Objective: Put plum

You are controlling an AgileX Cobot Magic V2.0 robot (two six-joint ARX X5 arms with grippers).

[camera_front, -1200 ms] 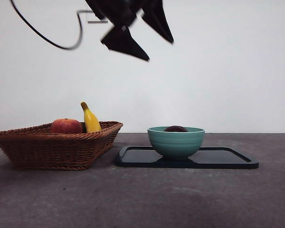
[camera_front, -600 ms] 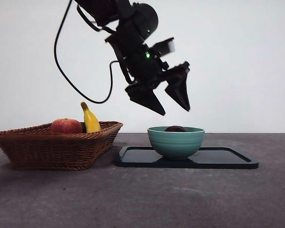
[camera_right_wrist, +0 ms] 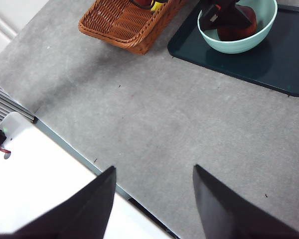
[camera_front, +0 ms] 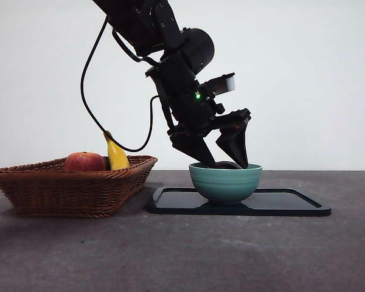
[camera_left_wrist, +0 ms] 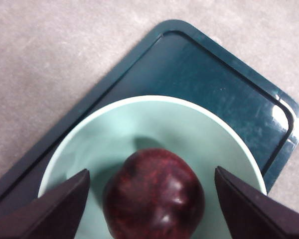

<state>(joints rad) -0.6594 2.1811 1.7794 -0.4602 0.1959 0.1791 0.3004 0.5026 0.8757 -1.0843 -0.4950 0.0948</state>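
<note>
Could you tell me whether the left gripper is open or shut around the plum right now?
Open: the left gripper has a jaw on each side of the plum, with gaps visible, inside the bowl.

The left gripper (camera_front: 225, 163) has dropped, jaws apart, around the plum (camera_left_wrist: 154, 194).

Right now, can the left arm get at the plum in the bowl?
Probably yes: the left pincer hangs open at the bowl, jaws on either side of the plum, nothing between.

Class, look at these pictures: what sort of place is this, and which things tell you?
Probably a robot test bench, not a kitchen: a bare grey table against a blank wall, a left gripper open around a plum in a bowl, and a fruit basket.
</note>
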